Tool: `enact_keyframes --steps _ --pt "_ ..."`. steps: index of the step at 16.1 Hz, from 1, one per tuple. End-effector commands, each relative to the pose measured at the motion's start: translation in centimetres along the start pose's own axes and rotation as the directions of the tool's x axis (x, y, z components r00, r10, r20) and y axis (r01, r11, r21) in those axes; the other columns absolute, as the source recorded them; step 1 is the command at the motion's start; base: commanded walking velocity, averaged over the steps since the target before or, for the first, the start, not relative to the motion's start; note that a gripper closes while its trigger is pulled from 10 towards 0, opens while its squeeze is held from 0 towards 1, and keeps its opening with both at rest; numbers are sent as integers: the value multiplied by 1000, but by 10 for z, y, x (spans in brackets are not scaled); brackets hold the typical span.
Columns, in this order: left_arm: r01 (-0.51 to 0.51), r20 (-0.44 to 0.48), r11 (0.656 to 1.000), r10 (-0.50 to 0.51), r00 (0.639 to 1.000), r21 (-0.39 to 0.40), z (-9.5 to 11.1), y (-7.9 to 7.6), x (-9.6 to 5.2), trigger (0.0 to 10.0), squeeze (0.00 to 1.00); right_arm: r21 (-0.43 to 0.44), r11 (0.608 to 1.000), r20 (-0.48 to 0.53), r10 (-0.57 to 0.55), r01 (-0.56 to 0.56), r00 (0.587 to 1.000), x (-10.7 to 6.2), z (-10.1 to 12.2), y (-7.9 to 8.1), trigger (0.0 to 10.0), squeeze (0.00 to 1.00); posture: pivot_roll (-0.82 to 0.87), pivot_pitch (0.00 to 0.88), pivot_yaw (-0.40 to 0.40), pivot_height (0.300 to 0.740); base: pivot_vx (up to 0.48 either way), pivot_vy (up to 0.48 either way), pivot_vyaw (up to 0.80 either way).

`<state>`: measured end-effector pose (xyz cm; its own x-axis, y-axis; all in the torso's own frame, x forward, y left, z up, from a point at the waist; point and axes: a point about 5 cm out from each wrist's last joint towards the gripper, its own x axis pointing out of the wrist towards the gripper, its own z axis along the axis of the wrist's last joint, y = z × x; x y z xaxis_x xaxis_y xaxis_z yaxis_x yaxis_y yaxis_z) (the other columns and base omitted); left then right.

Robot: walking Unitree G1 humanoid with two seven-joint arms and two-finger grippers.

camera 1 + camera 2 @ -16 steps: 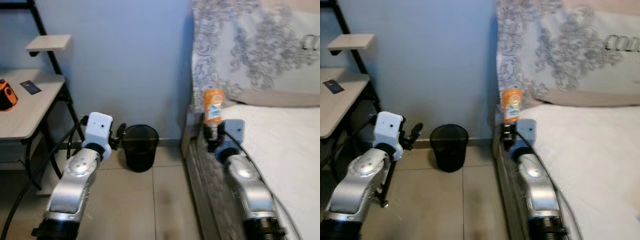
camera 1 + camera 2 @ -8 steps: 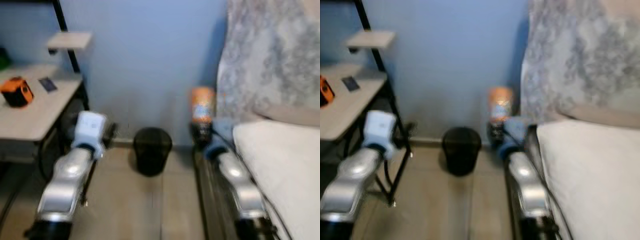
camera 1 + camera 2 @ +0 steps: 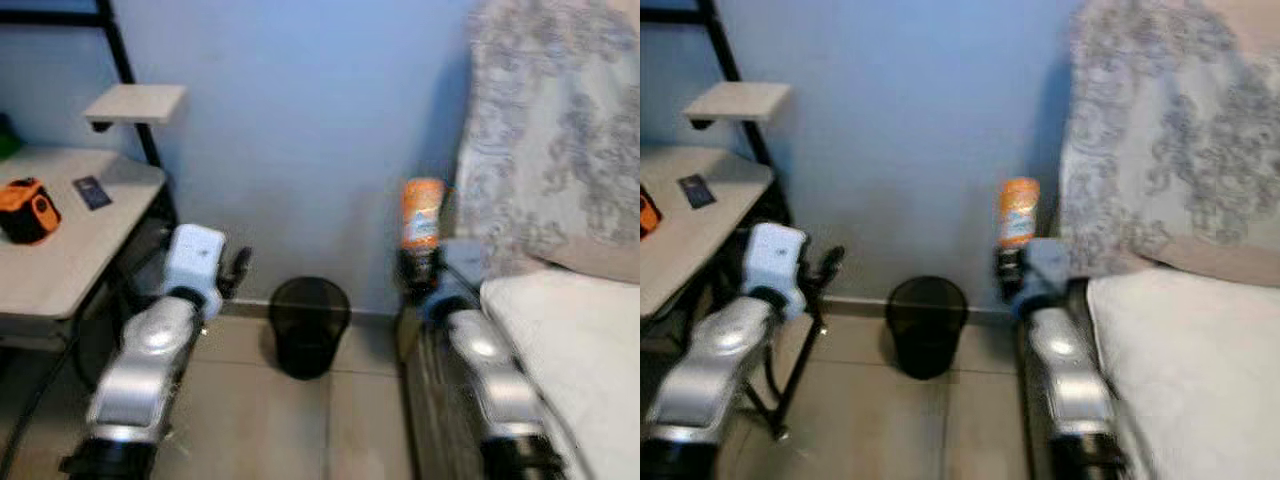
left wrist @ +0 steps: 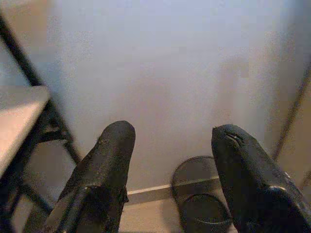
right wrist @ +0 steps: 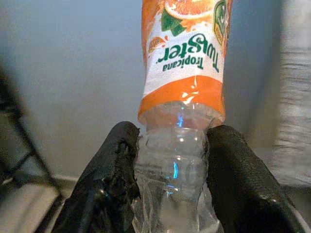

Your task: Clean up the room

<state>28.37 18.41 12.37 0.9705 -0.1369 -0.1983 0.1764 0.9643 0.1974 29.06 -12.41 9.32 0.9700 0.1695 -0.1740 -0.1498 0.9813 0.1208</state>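
My right end effector (image 3: 416, 268) is clamped on an upside-down Tropicana Twister bottle (image 3: 421, 214), beside the bed (image 3: 560, 330). The black mesh wastebasket (image 3: 309, 325) stands on the floor, down and left of the bottle. My left end effector (image 4: 172, 160) is spread wide, empty, nearer the basket.

The bottle (image 5: 182, 92) is cut off at twelve o'clock in the right wrist view, its base unseen, and its clear lower part is visible between the right gripper's (image 5: 172, 170) fingers. The bin (image 4: 201, 216) is cropped at six o'clock in the left wrist view. Both eye views are softly blurred
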Motion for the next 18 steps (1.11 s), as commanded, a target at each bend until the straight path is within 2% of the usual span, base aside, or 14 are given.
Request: enact_keyframes --steps 1,18 --pt "13 11 1000 -13 1000 -3 4 -4 2 10000 0 -15 1000 8 -27 27 1000 0 4 -9 10000 0 -4 0 -20 740 349 0 0" --pt "17 27 1000 -17 999 13 11 -2 10 10000 0 -15 1000 12 -28 28 1000 9 8 -10 10000 0 6 0 -16 740 350 0 0"
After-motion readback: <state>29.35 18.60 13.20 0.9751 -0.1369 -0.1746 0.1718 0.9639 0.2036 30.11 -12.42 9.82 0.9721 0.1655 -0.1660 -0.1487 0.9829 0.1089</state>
